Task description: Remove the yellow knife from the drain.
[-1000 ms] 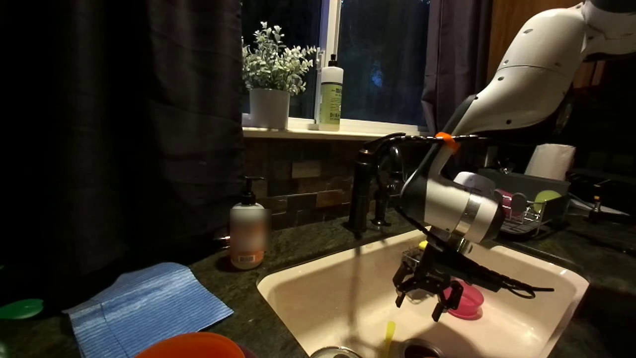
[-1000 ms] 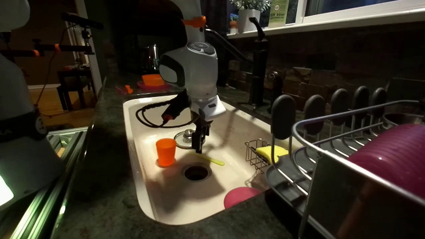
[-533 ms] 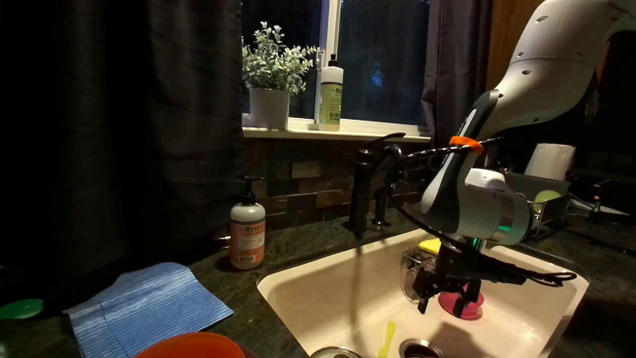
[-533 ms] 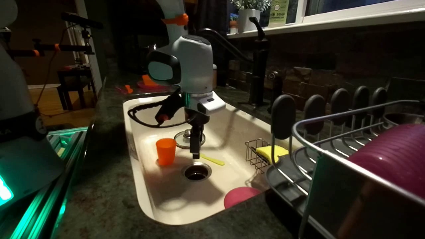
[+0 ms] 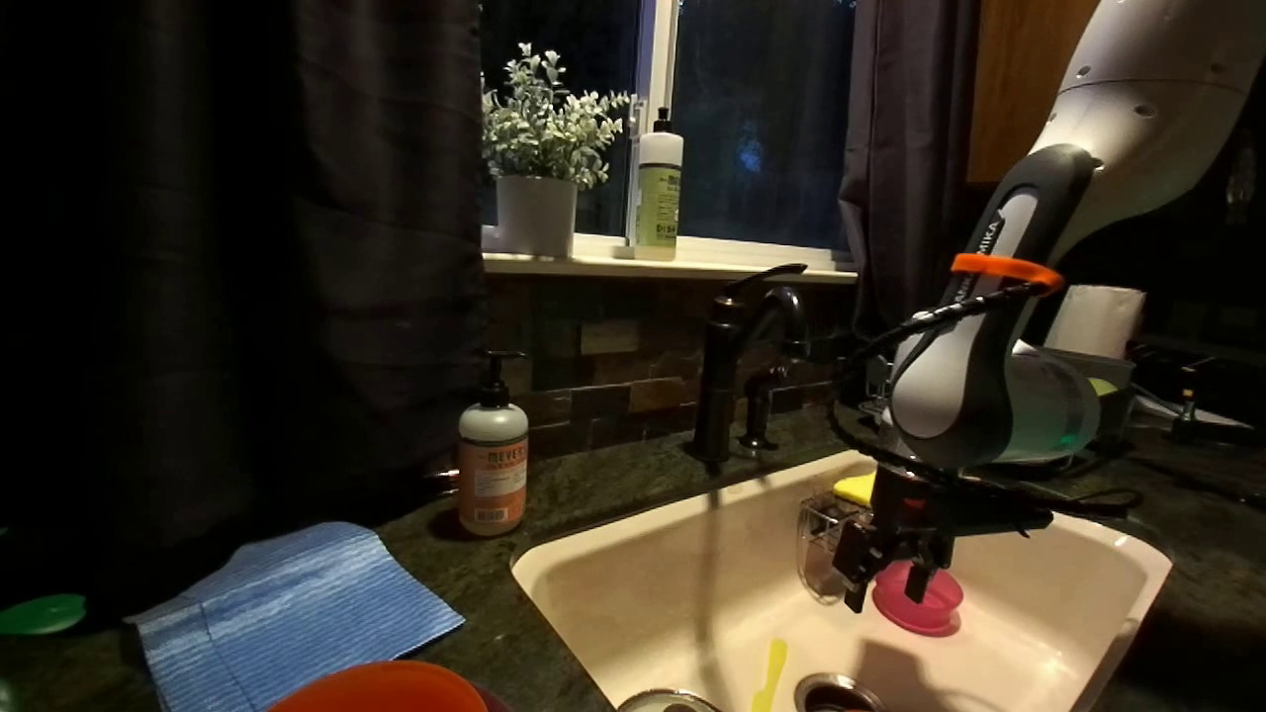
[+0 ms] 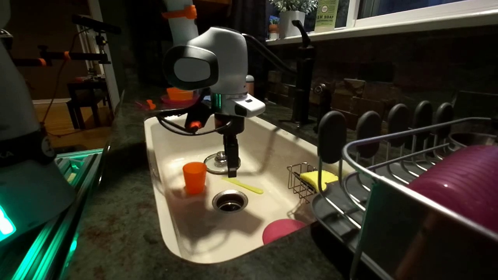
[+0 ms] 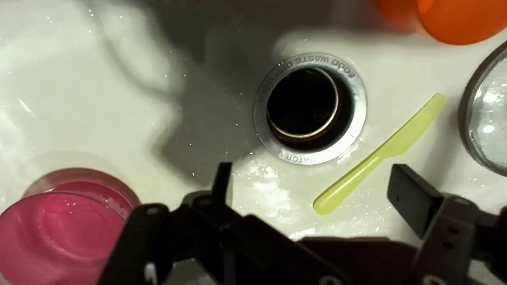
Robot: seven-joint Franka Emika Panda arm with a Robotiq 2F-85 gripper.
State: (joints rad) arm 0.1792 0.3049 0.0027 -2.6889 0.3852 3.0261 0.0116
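Observation:
The yellow knife lies flat on the sink [image 6: 268, 210] floor beside the round metal drain [image 7: 358, 114], apart from its rim. It shows in the wrist view [image 7: 408, 133] and in both exterior views [image 5: 771, 672] [image 6: 249, 187]. In an exterior view the frame's lower edge cuts it off. My gripper hangs above the sink floor in both exterior views [image 5: 885, 593] [image 6: 232, 173]. In the wrist view my gripper [image 7: 310, 172] is open, its fingers wide apart with nothing between them. The knife's handle end shows between the fingers, below them; its blade slants away past the right finger.
An orange cup [image 6: 194, 177] and a glass lid [image 6: 212, 163] stand in the sink near the knife. A pink bowl [image 5: 920, 603] lies at one end. A wire caddy [image 6: 297, 186] with a yellow sponge [image 6: 319, 179] hangs on the wall. A faucet [image 5: 717, 386] and dish rack [image 6: 377, 175] flank the sink.
My gripper has moved to the right in an exterior view, and has dipped and then risen slightly. The arm's elbow has swung along. The knife and the other objects have not moved.

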